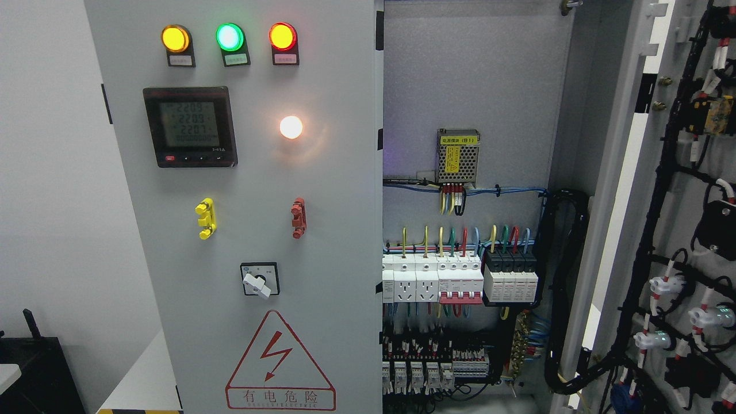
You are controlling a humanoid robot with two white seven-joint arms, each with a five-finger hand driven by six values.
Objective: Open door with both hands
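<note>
A grey electrical cabinet fills the head view. Its left door (322, 190) is closed and carries three lit indicator lamps (229, 37), a digital meter (190, 127), a glowing white lamp (291, 127), a yellow handle (206, 218), a red handle (298, 218), a rotary switch (260, 279) and a red lightning warning triangle (280, 362). The right door (684, 230) stands swung open at the far right, its wired inner face showing. Between them the cabinet's interior (466, 75) is exposed. Neither of my hands is in the picture.
Inside are a small power supply (457, 156), rows of breakers and sockets (460, 279), coloured wires and a black cable bundle (566, 287). A white wall lies left of the cabinet, with a dark object (34, 374) at the lower left corner.
</note>
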